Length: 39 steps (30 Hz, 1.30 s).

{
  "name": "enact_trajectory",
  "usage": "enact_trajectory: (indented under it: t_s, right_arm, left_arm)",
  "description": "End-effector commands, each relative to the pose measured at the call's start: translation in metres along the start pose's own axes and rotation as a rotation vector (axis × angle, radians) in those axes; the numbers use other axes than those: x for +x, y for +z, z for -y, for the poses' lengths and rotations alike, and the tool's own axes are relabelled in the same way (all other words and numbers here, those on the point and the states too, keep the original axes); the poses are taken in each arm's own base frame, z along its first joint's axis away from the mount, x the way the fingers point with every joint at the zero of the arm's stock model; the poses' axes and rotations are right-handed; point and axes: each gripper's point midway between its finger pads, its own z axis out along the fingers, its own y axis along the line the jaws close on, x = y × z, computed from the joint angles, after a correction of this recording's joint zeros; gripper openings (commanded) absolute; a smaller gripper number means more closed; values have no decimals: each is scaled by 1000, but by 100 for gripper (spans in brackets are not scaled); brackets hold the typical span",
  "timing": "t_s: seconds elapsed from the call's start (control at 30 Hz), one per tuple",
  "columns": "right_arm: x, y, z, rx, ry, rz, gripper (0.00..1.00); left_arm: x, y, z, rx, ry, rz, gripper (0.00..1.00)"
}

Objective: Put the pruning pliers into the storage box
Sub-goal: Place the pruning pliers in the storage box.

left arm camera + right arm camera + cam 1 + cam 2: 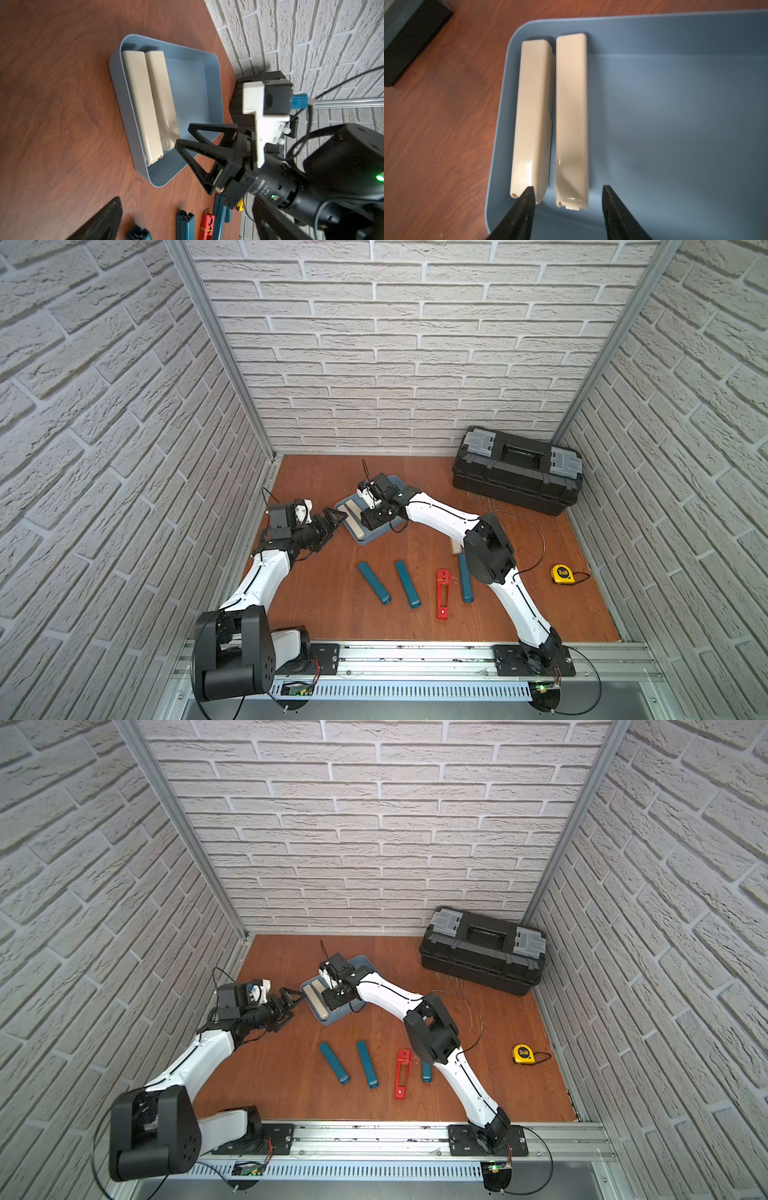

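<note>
Right pincer: spread and pinching nothing. I hold it low over the storage box, with one tip on either side of the end of the inner beige piece. A gap shows on both sides of that piece.
Left pincer: spread wide with nothing between the tips. It is just left of the box, close to the left rim, and I cannot tell whether it touches.
Storage box: it sits askew on the table, left of the middle and on the far side of the loose pieces.
In the box: two beige pieces lie flat, side by side and almost touching. The outer beige piece runs along the left wall, and the inner one is just beside it.
Third beige piece: it lies on the table right of the box, mostly hidden behind my right arm.
Teal pieces: three lie on the table on the near side of the box. They are the left teal piece, the middle teal piece and the right teal piece, which is partly behind my right arm.
Red slotted piece: it lies between the middle and right teal pieces, nearer the right one.
Black toolbox: it stands in the far right corner with its lid down.
Yellow tape measure: it sits by the right edge, well apart from the pieces.
</note>
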Motion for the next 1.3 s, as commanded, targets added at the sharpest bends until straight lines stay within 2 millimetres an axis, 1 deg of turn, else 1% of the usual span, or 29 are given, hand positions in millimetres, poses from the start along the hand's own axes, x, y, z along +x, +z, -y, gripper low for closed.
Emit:
enact_trajectory:
  t_s: [0.0,0.1,0.2,0.27,0.43,0.6,0.8,1.03,1.27]
  right_arm:
    - [-28,-28,9,45,-19,104,54]
    - [-30,-21,18,52,-4,102,49]
    - [-29,-11,24,63,-7,89,40]
    - [-29,-5,27,76,-17,83,37]
    - [-29,11,34,101,-31,91,37]
    - [-26,25,34,97,-28,67,37]
    - [-22,33,33,84,-17,56,37]
    - [-15,44,29,56,-7,31,38]
    - [-14,48,25,32,9,28,38]
  left_arm:
    - [-1,2,-1,7,17,4,98]
    - [-1,2,-1,8,16,5,98]
    - [0,2,0,8,16,7,98]
    - [-1,1,0,8,17,8,98]
    - [-2,2,2,11,18,3,98]
    - [-3,4,1,8,18,3,98]
    - [-5,5,1,11,17,5,98]
    - [-3,9,-3,11,8,-1,98]
    - [-2,9,-3,12,7,-1,98]
